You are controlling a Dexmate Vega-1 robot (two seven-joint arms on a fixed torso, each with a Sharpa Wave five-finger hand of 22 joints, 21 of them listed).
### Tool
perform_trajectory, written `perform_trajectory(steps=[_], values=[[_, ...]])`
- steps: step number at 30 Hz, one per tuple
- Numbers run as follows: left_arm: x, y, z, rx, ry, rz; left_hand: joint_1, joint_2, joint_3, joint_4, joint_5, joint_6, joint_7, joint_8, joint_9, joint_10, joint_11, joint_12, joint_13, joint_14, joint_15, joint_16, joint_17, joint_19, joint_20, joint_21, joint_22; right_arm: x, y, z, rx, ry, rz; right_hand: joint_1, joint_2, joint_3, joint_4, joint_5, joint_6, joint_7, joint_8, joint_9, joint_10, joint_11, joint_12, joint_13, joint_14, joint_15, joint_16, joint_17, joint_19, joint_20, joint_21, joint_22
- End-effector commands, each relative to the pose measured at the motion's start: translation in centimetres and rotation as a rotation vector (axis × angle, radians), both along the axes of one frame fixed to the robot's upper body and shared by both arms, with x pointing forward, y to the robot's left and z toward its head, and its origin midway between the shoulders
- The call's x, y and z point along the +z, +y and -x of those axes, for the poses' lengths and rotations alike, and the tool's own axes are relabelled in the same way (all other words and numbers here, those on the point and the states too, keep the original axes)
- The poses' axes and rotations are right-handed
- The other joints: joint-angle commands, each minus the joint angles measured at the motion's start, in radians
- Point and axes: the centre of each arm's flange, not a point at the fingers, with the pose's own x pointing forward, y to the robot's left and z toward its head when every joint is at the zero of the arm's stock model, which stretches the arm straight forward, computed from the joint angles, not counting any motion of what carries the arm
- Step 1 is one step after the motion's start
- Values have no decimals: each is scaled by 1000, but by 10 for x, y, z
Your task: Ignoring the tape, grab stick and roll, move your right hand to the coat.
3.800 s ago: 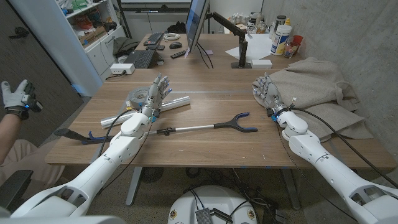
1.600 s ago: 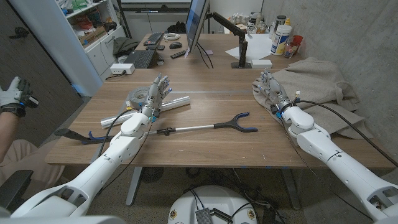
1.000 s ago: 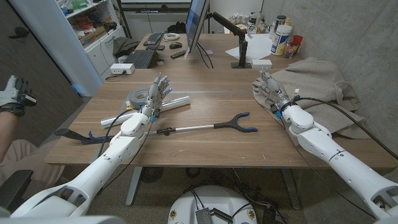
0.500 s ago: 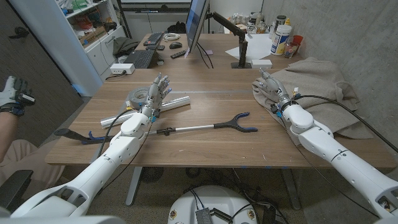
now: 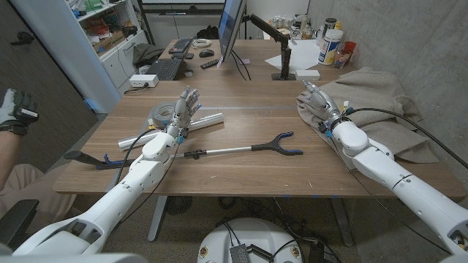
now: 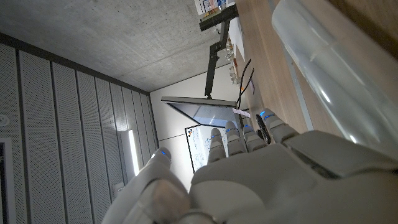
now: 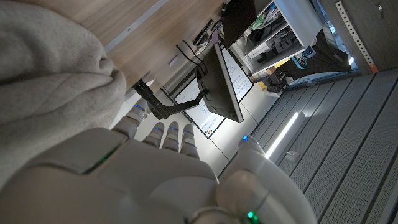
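A beige coat (image 5: pixel 380 98) of soft, fleecy cloth lies crumpled in loose folds on the far right part of a wooden table (image 5: pixel 241 172), against a grey concrete wall. It spreads out beyond and to the outer side of the right hand (image 5: pixel 316 104). That hand stands at the coat's near inner edge, its fingers (image 5: pixel 309 92) stretched straight and close together, pointing away from the robot, with nothing in its grasp. From the head view the fingers seem to touch the cloth's edge, though whether they really press on it is hard to tell. In the right wrist view the coat (image 7: pixel 50 81) bulges right beside the hand (image 7: pixel 143 180), a pale woolly mass next to its fingertips.

The left hand (image 5: pixel 183 111) is raised over the table's left half, fingers extended and slightly apart, holding nothing. Beneath its wrist lies a shiny silver roll (image 5: pixel 194 123), a long tube set slantwise; the left wrist view shows this roll (image 6: pixel 336 74) close alongside the hand (image 6: pixel 261 174). A grey ring of tape (image 5: pixel 162 114) sits just beside the hand on its outer side. The stick (image 5: pixel 238 150), a thin metal rod ending in a dark blue fork, lies across the table's middle, on the near, inner side of the left hand and well apart from the right hand.
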Motion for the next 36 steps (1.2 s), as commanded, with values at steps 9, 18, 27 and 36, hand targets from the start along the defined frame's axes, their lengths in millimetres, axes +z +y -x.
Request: perform_trajectory(steps=[9, 18, 27, 36], values=[[0, 0, 0, 0, 3, -3, 1, 0, -3, 0, 6, 5, -4, 5, 6, 9, -3, 4, 5, -6, 0, 4, 3, -6, 6, 2, 1, 16, 17, 16, -152, -54, 247, 12, 8, 6, -5, 3, 1, -13, 2, 6, -15, -10, -3, 3, -25, -3, -4, 6, -19, -5, -5, 3], [0, 0, 0, 0, 2, -2, 1, 1, -4, 0, 7, 5, -4, 5, 6, 10, -1, 4, 5, -5, -1, 6, 3, -6, 7, 2, 1, 18, 22, 18, -189, -69, 305, 4, 16, 6, 0, 2, 1, -17, 2, 6, -19, -18, -3, 3, -39, -2, -4, 9, -33, -6, -6, 3], [0, 0, 0, 0, 3, -2, 1, 1, -5, 1, 7, 5, -4, 4, 6, 9, -2, 3, 5, -5, 0, 6, 3, -7, 6, 2, 1, 18, 24, 21, -235, -75, 360, 2, 18, 6, 0, 2, 2, -19, 2, 6, -21, -19, -3, 4, -50, -2, -5, 10, -48, -7, -8, 3], [0, 0, 0, 0, 2, -3, 0, 1, -6, 1, 7, 5, -4, 4, 6, 10, -2, 3, 5, -5, -1, 7, 3, -7, 7, 3, 1, 21, 26, 26, -307, -89, 446, 2, 20, 7, 0, 1, 3, -21, 3, 7, -29, -21, -5, 4, -64, 1, -7, 10, -62, -8, -9, 3]])
